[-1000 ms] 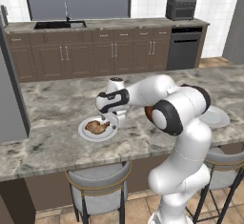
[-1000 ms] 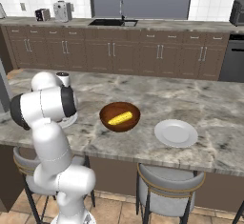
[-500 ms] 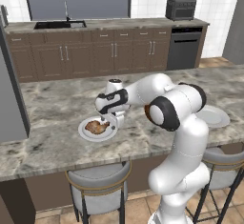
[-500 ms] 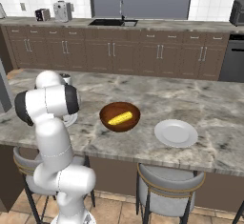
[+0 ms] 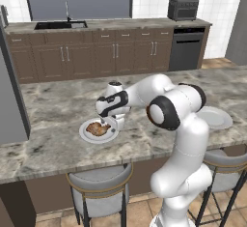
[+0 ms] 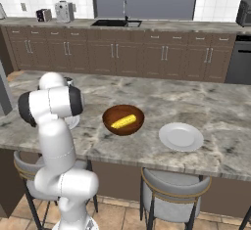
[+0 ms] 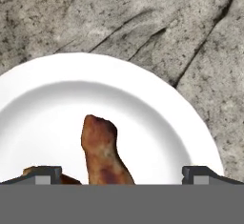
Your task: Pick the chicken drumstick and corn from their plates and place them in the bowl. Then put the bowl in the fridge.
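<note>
The golden-brown chicken drumstick [image 7: 102, 152] lies on a white plate [image 7: 157, 123] on the marble island, seen again as the drumstick [image 5: 98, 128] on its plate [image 5: 85, 134]. My gripper [image 5: 115, 123] hangs open just above that plate's right side. Its fingertips [image 7: 44, 174] stand wide apart on either side of the meat without touching it. The reddish-brown bowl [image 6: 123, 120] sits mid-island with the yellow corn [image 6: 123, 122] inside. The second plate [image 6: 181, 136] is bare. My arm hides most of the drumstick's plate [image 6: 74, 122] in the right base view.
The fridge's grey side [image 5: 8, 100] rises at the island's left end. Stools [image 5: 99, 183] stand under the near edge. Behind the island run brown cabinets with a sink [image 5: 60, 25], a dishwasher [image 5: 187, 48] and a toaster oven [image 5: 183, 8].
My hand has sunk a little toward the drumstick's plate. The bowl, corn and both plates have stayed put.
</note>
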Motion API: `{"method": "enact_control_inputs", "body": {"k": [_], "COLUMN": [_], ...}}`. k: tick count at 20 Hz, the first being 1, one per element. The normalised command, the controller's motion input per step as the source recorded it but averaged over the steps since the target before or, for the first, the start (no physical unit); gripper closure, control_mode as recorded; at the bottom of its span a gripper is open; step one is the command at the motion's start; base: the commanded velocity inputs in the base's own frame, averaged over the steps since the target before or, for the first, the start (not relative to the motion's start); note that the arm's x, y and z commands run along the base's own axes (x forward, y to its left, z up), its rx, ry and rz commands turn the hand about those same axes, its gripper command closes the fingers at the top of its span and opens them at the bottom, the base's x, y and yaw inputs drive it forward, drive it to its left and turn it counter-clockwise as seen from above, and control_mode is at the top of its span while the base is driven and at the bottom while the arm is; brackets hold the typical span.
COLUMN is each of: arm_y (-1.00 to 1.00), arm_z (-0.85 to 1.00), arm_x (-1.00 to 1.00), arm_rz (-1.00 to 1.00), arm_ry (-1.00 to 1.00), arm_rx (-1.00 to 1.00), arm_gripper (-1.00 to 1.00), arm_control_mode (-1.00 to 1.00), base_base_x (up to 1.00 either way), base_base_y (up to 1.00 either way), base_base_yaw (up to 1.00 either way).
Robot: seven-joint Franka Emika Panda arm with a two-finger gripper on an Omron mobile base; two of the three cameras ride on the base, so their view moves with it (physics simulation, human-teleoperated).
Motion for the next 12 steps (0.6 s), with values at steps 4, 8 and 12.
{"method": "enact_control_inputs", "body": {"k": [4,8,12], "arm_y": [0.00,0.00,0.00], "arm_z": [-0.03,-0.06,-0.10], "arm_x": [0.14,0.14,0.10], "arm_rz": [0.00,0.00,0.00], "arm_ry": [0.00,0.00,0.01], "arm_rx": [0.00,0.00,0.00], "arm_gripper": [-1.00,-1.00,-1.00], "arm_control_mode": [-1.00,-1.00,-1.00], "base_base_x": [0.00,0.00,0.00], "base_base_y": [0.00,0.00,0.00], "base_base_yaw": [0.00,0.00,0.00]}}
